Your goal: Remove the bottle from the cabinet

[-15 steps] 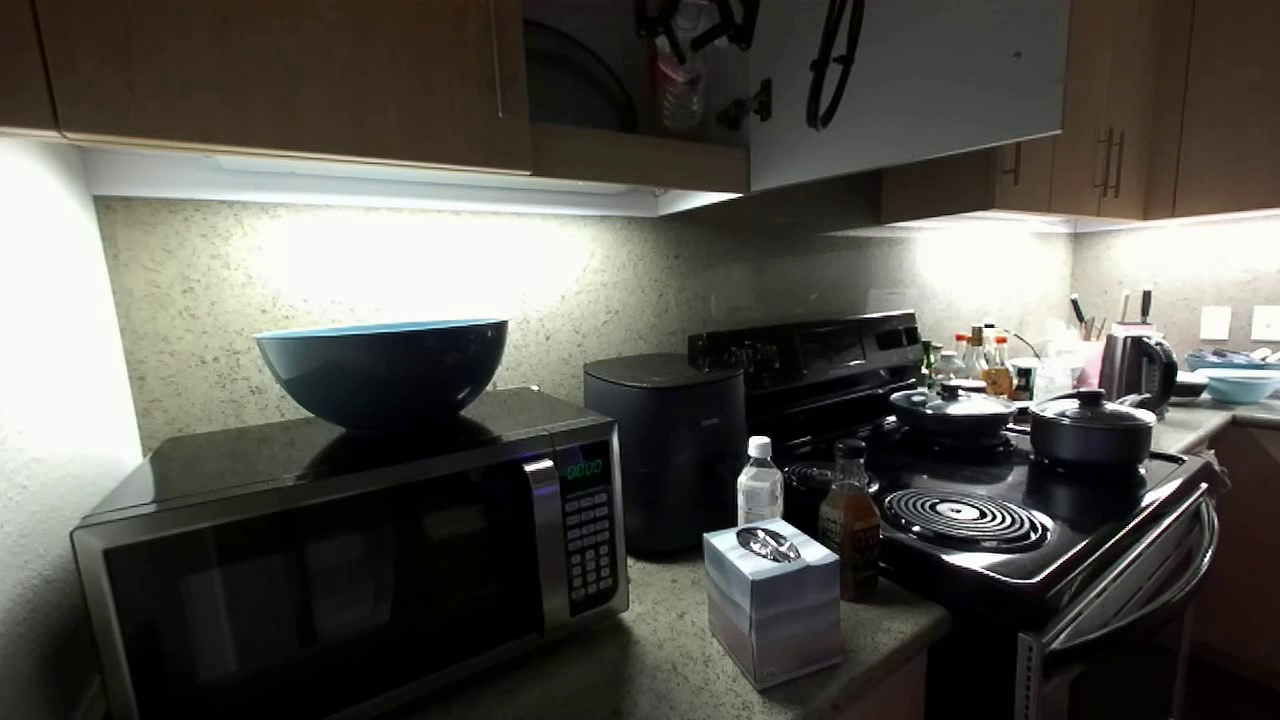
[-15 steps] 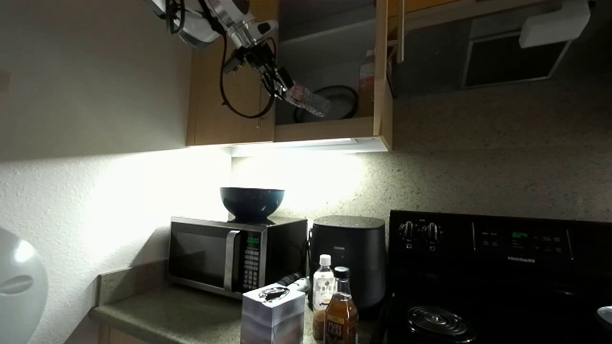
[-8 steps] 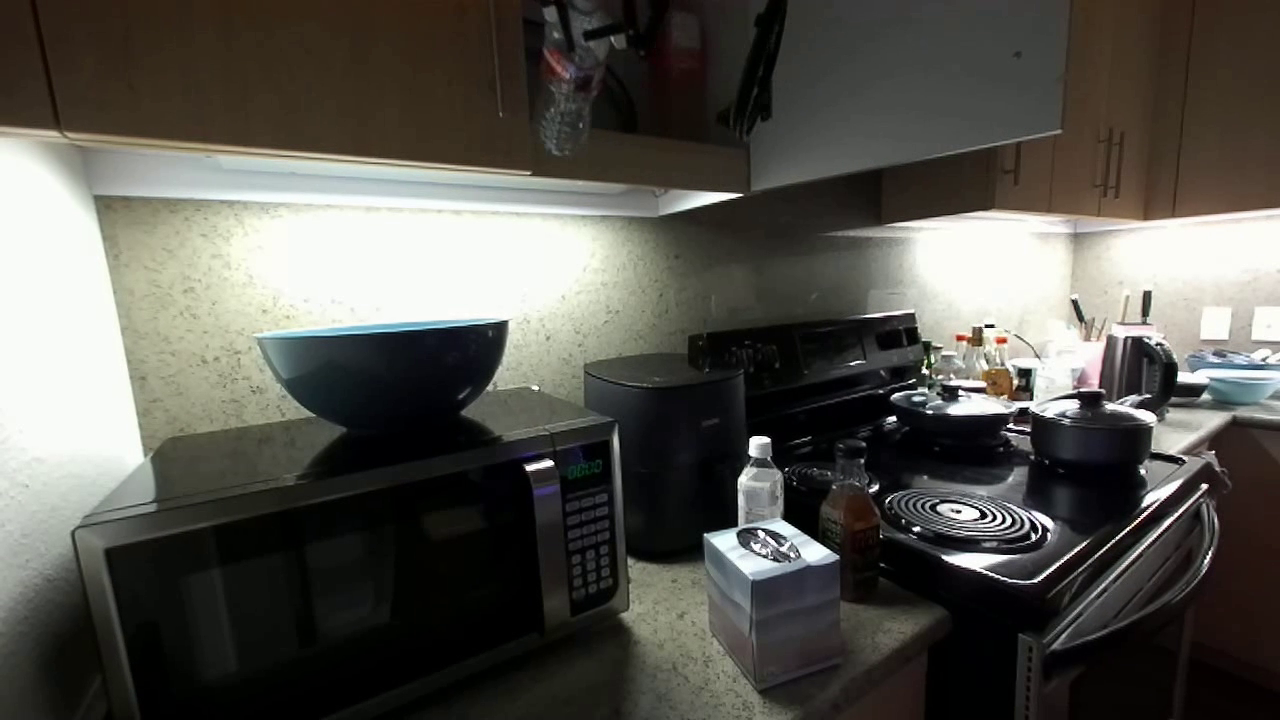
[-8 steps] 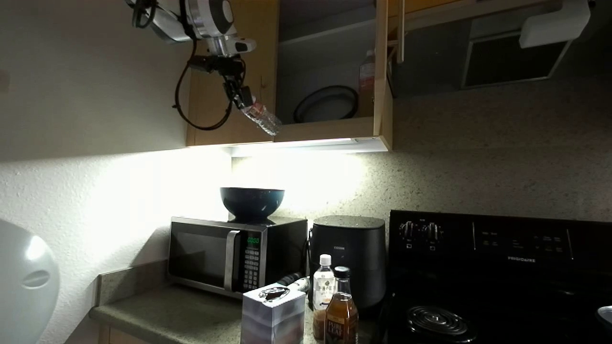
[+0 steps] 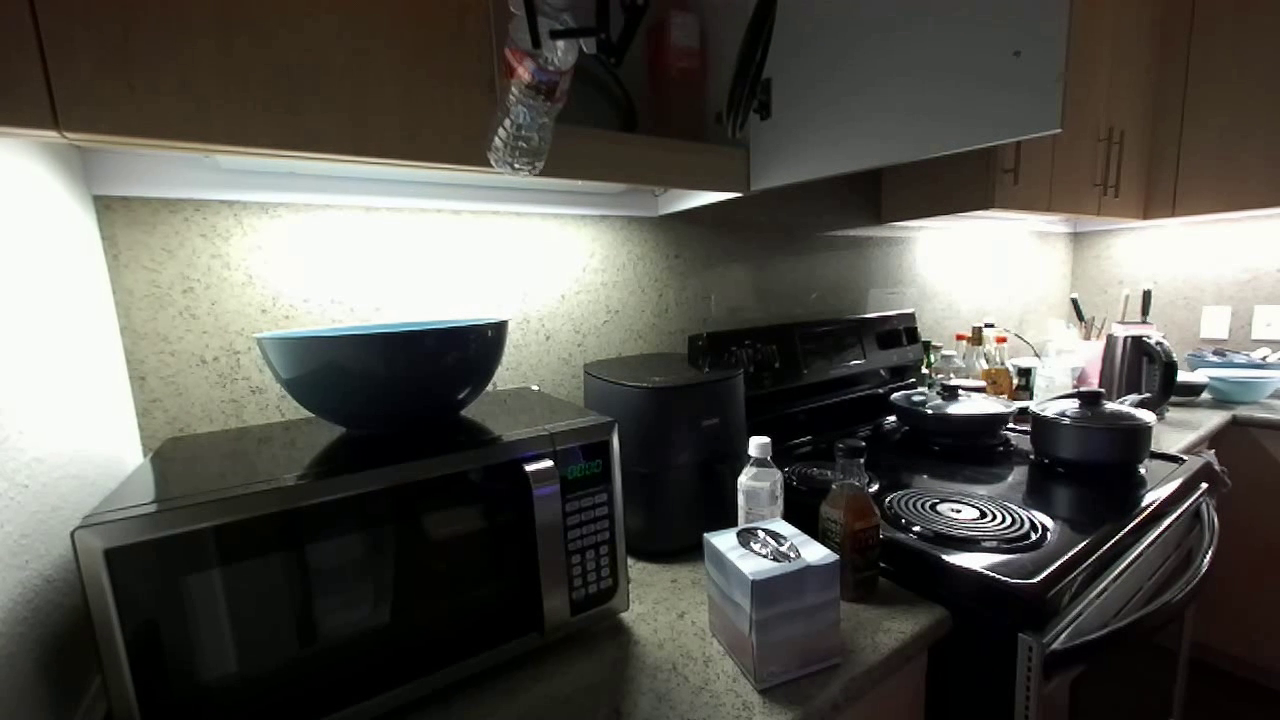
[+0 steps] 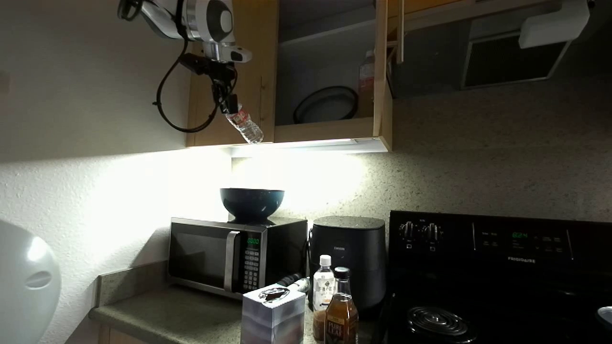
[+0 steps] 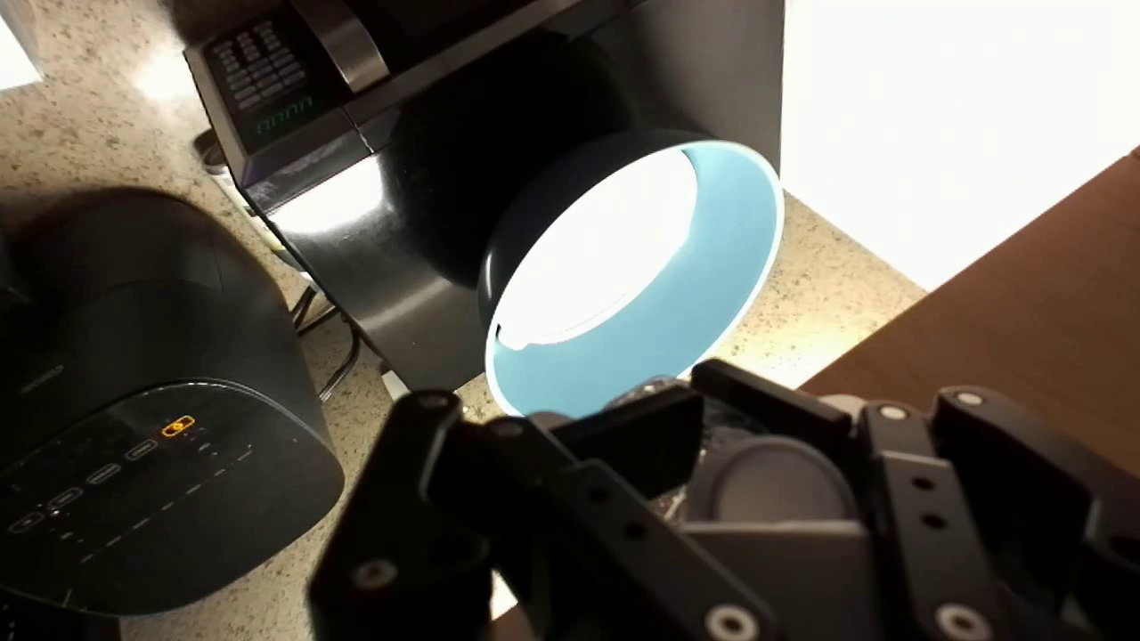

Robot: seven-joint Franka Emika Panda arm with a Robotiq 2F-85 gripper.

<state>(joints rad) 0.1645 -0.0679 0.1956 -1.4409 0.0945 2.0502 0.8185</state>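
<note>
The bottle, clear with a red label, hangs tilted, base down, in both exterior views (image 5: 535,95) (image 6: 245,126). My gripper (image 6: 232,106) is shut on its upper part. In the wrist view the pale cap (image 7: 770,481) shows between the fingers (image 7: 704,409). The brown wooden cabinet (image 6: 322,128) is open at its right part, also in the other view (image 5: 640,160). The bottle is outside the cabinet, in front of the shut left door, near its lower edge. A taller reddish bottle (image 6: 367,79) stands inside the cabinet at the right.
Below are a microwave (image 6: 201,248) with a dark blue bowl (image 6: 252,203) on it and a black air fryer (image 6: 349,263). A tissue box (image 5: 775,605), a clear bottle (image 5: 760,485) and a brown bottle (image 5: 850,525) stand on the counter. The open door (image 5: 900,80) juts out right.
My gripper has carried the bottle out of the cabinet opening, leftward and down in both exterior views. The reddish bottle inside stays in place.
</note>
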